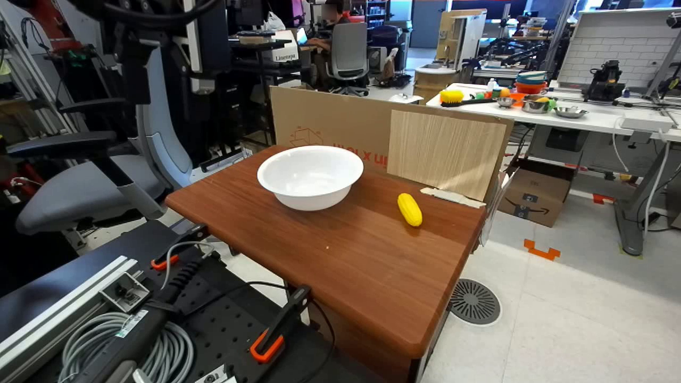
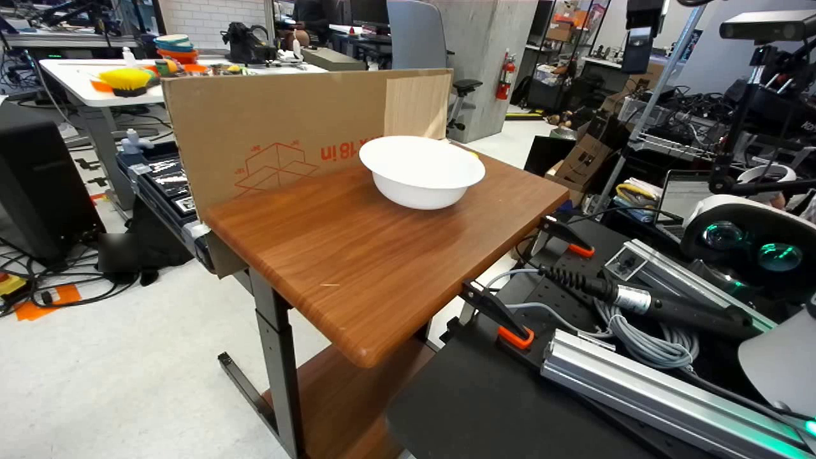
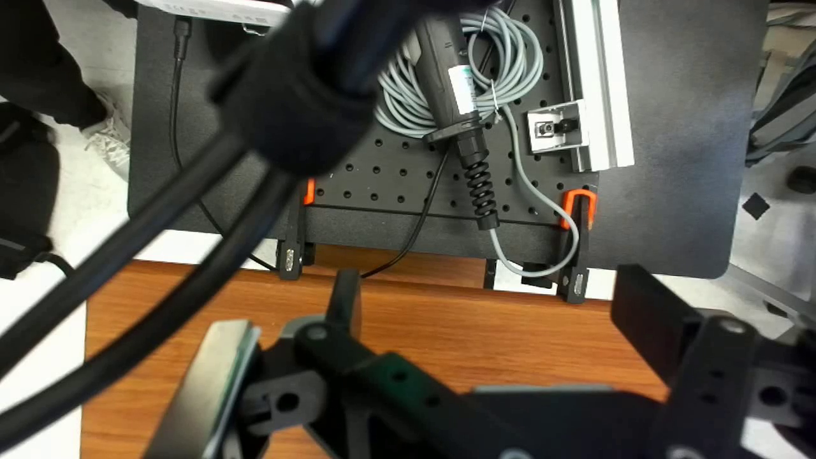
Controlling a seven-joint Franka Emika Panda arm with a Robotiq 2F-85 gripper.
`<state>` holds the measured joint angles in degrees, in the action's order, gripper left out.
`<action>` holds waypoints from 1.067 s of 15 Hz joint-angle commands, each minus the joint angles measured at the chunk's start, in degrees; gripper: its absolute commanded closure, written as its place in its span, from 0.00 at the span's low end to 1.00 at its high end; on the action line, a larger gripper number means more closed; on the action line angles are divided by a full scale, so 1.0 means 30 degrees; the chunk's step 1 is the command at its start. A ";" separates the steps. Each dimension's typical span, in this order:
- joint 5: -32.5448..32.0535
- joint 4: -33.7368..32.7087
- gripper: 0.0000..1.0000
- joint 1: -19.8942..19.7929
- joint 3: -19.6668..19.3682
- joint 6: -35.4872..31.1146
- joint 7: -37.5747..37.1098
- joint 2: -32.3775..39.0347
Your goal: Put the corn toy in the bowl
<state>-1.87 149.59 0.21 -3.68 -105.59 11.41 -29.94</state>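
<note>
The corn toy (image 1: 409, 209) is yellow and lies on the brown table (image 1: 340, 266), near the cardboard. In an exterior view only a sliver of the toy (image 2: 473, 153) shows behind the bowl. The white bowl (image 1: 311, 202) stands upright on the table, apart from the toy, and also shows in an exterior view (image 2: 417, 194). No toy shows in it. My gripper (image 3: 489, 280) is open and empty in the wrist view, above the table's clamp-side edge. In an exterior view the gripper (image 1: 169, 90) is high at the upper left, away from toy and bowl. Neither toy nor bowl shows in the wrist view.
An upright cardboard sheet (image 1: 330, 119) with a wood-patterned panel (image 1: 447, 151) borders the table's back edge. Orange-tipped clamps (image 1: 282, 324) grip the opposite edge. A black board (image 3: 676, 127) there carries a cable coil (image 3: 510, 57) and a metal rail (image 3: 593, 83).
</note>
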 commanded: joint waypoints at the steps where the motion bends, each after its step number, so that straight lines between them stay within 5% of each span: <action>1: 0.0005 -0.0038 0.00 -0.0002 0.0009 0.0057 -0.0004 0.0001; 3: 0.0005 -0.0038 0.00 -0.0002 0.0009 0.0057 -0.0004 0.0001; 9: -0.3336 -0.3222 0.00 0.0093 -0.1632 -0.1378 0.7351 0.3923; 13: -0.2732 -0.5986 0.00 -0.0107 -0.2664 -0.1613 1.2303 0.7171; 16: -0.2971 -0.5302 0.00 -0.0548 -0.2064 -0.1647 1.1268 0.6647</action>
<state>-11.03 133.68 -0.01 -11.26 -110.54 45.04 -10.00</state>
